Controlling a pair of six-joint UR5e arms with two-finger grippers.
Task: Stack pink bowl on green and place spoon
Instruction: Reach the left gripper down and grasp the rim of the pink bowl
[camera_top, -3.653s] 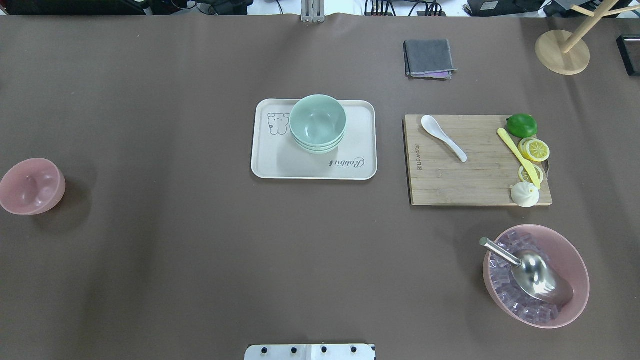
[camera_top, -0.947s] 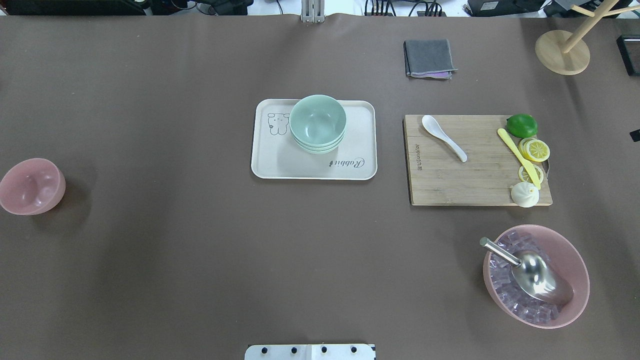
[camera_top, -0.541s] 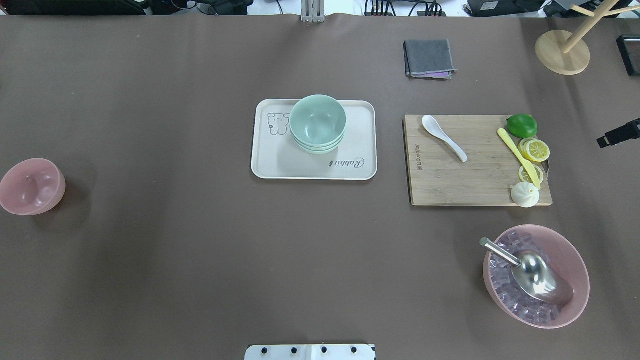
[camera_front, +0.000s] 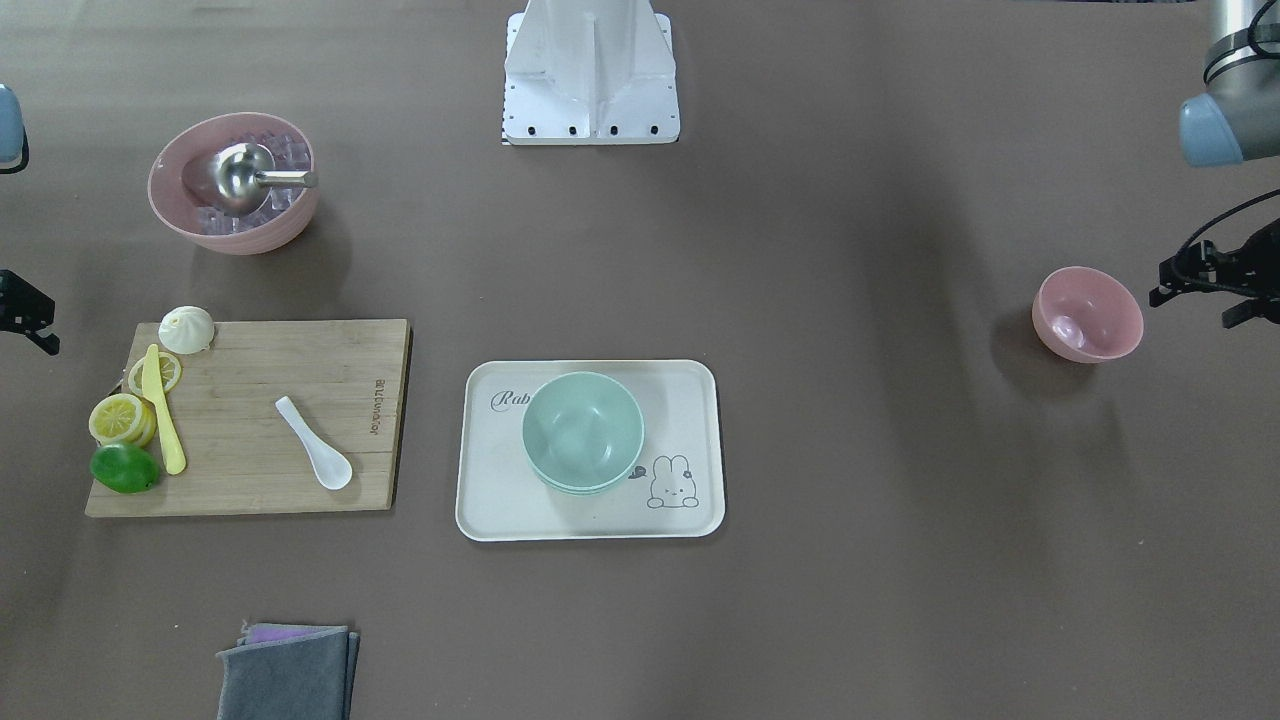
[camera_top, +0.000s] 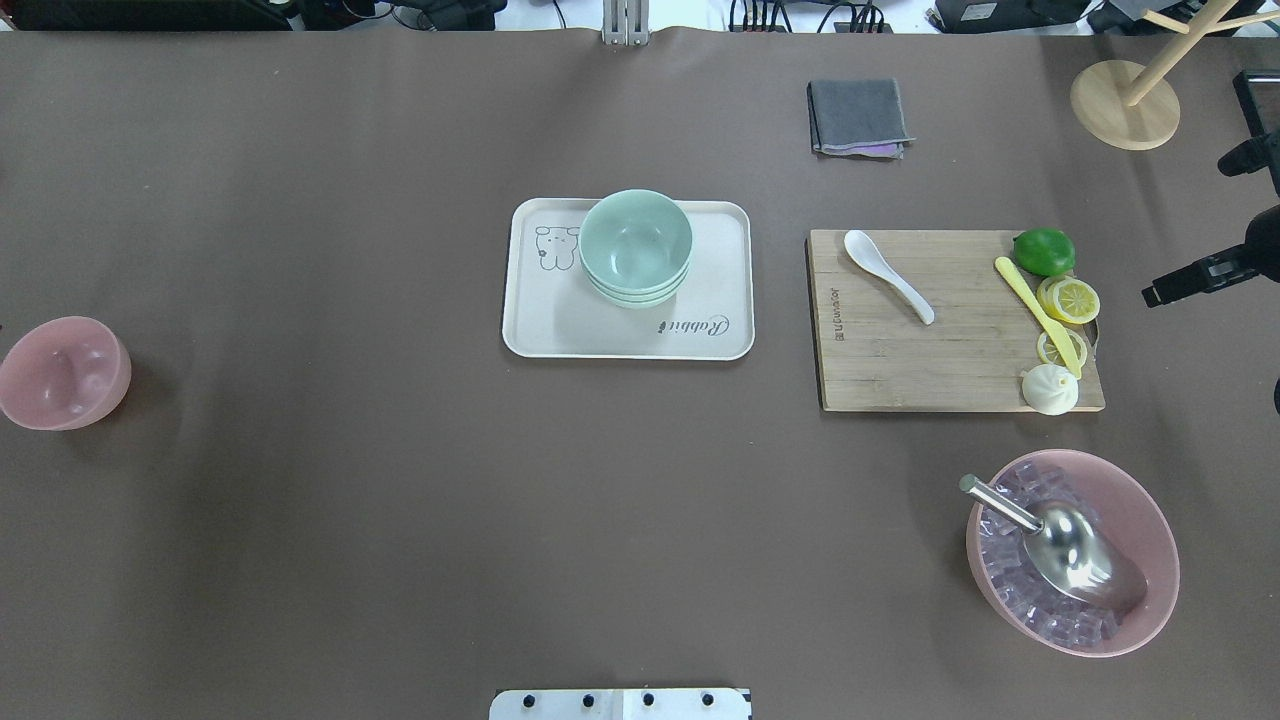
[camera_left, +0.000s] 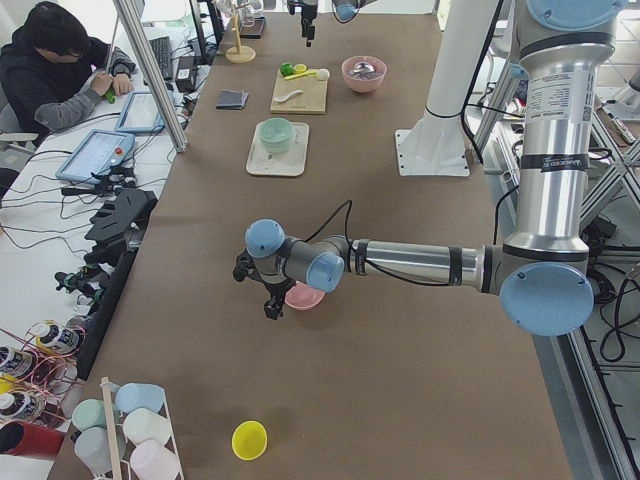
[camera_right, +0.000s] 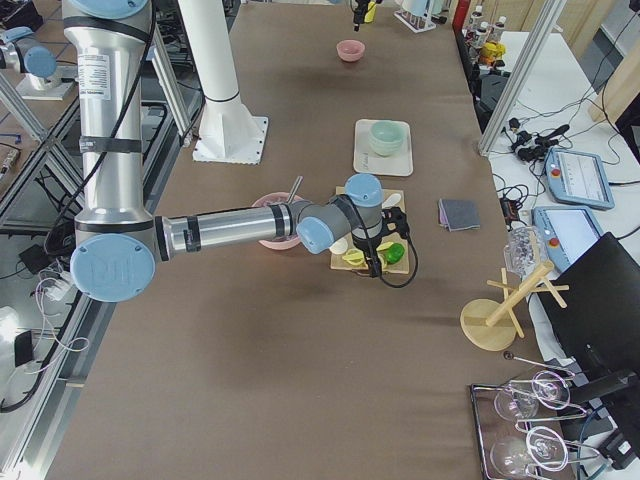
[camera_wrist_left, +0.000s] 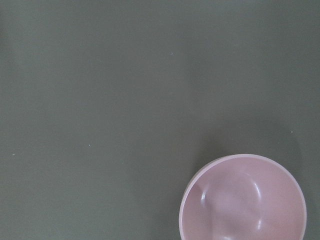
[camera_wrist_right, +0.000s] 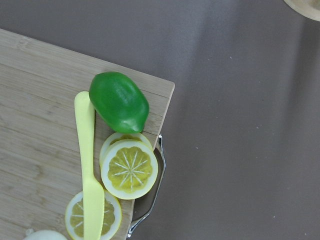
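- table (camera_top: 300, 560): brown mat, everything sits on it.
- left gripper (camera_front: 1192, 310): hangs just beside the pink bowl (camera_front: 1088, 314), on the side away from the tray (camera_top: 560, 330), not touching. The front view reads the fingers as apart, with nothing between them.
- right gripper (camera_top: 1185, 231): over the table just off the lime (camera_top: 1043, 250) corner of the board (camera_top: 900, 370). Two prongs show spread in the overhead view, and it is empty.
- board: to the robot's right of the tray, carries the spoon (camera_top: 888, 278).
- tray: mid-table, with the stack on its far half.
- green bowls (camera_top: 636, 240): nested, mouths up, top one empty. This is the drop target.
- pink bowl: at the table's left end, well apart from the tray, mouth up and empty.
  - Likely light, rigid and smooth-walled, with no handle.
  - Best hold is a rim pinch, one finger inside and one outside.
  - The round wall could rock or slide if pushed first, so come straight down on the rim.
- spoon: white, glossy, lying flat on the board near its far tray-side corner.
  - Its long axis is diagonal: scoop end away from the robot and toward the tray, handle running back toward the robot and its right.
  - Probably slippery and low-profile. Material unclear; treat it as chippable.
  - Grip mid-handle, fingers across the narrow width.
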